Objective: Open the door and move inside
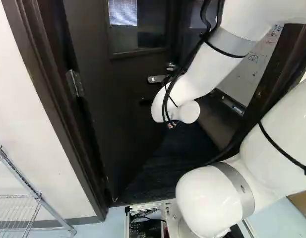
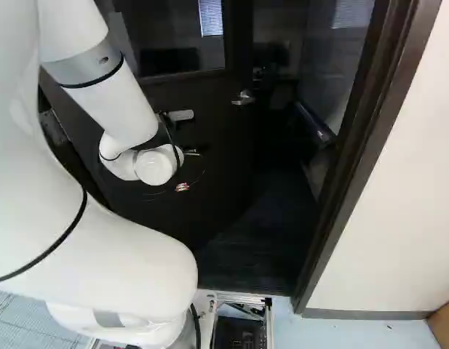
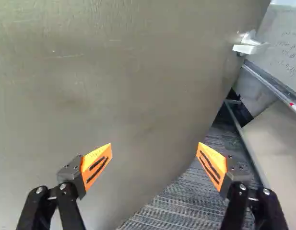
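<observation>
Wrist view: the flat brown door (image 3: 114, 72) stands ajar, facing our black, orange-padded claw (image 3: 154, 146)

We see the door's broad face directly ahead of the claw, swung partly inward, its free edge off to the claw's right. The silver lever handle (image 3: 251, 45) sits by that edge, farther ahead and past the right finger, well apart from it. Our claw is spread wide with nothing between its fingers; whether it touches the panel, we can't tell.

Rightward of the claw, the dark opening (image 2: 275, 182) shows beyond the free edge. The striped grey carpet (image 3: 186, 201) lies below, the white whiteboard (image 3: 284, 52) beyond the handle, and a pale grey-beige surface farther right.

We judge the latch step done. Pushing ahead near the free edge should widen the way; pushing leftward, toward the hinges, would take more force.
</observation>
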{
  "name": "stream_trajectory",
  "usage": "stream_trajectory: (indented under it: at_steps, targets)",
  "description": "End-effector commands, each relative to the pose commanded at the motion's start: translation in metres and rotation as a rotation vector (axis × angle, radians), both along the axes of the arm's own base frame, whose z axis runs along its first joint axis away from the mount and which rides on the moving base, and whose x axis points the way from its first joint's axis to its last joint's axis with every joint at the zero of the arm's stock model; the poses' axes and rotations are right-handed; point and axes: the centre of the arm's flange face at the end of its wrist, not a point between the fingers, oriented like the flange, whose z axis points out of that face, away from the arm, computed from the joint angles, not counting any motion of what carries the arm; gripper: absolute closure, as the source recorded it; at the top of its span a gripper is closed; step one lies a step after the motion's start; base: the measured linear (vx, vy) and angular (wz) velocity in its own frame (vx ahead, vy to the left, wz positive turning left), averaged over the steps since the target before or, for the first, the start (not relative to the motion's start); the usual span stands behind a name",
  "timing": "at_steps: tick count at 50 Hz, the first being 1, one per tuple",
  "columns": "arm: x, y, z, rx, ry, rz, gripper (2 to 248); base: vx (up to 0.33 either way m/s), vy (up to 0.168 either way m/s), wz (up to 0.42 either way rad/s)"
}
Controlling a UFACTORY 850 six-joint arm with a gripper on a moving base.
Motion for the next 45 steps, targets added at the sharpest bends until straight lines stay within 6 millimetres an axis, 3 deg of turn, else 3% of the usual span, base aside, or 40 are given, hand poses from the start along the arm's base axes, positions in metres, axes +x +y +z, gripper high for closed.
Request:
stream_trajectory:
  at_steps: [24, 45]
  targets:
    - [0.005, 0.001, 0.000, 0.000, 0.001, 0.002, 3, 0.098, 0.040, -0.013]
    - [0.014, 0.003, 0.001, 0.013, 0.006, -0.019, 3, 0.007, 0.002, 0.000]
